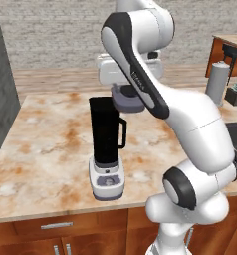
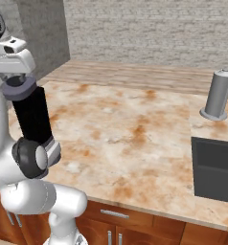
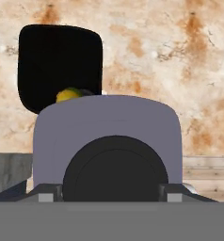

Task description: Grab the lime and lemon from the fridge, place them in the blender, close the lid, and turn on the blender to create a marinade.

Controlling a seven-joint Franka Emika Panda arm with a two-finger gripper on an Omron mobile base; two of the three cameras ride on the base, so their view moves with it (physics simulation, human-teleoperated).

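Pincer [image 1: 126, 94] clamped on the lid [image 1: 126, 102], holding it just above and to the right-rear of the blender [image 1: 107, 144] jar mouth in the left base view. Lid: grey-lavender round cap, darker raised centre; in the hand view it [image 3: 107, 127] sits flat across the lower frame with its black circular centre facing the camera. Lid axis vertical, broad face level, not tilted as far as can be judged. Whether it touches the jar rim cannot be told.

Blender stands upright on the desk [image 1: 51, 144], near the front edge. Black jar, long axis vertical, side handle pointing to the right in the left base view; white-grey base with its control panel facing the desk's front edge. In the right base view the jar [image 2: 33, 117] stands at the far left, partly behind the arm, with the lid [image 2: 19, 88] over its top.

Hand view looks down into the open jar mouth [image 3: 60, 66], a dark rounded-square opening. Lemon [image 3: 69, 94] visible inside at the lower edge of the opening as a small yellow patch, mostly covered by the lid; a darker shape just beside it cannot be identified.

Grey metal canister [image 2: 217, 94] stands upright at the far right of the desk, well apart from the blender
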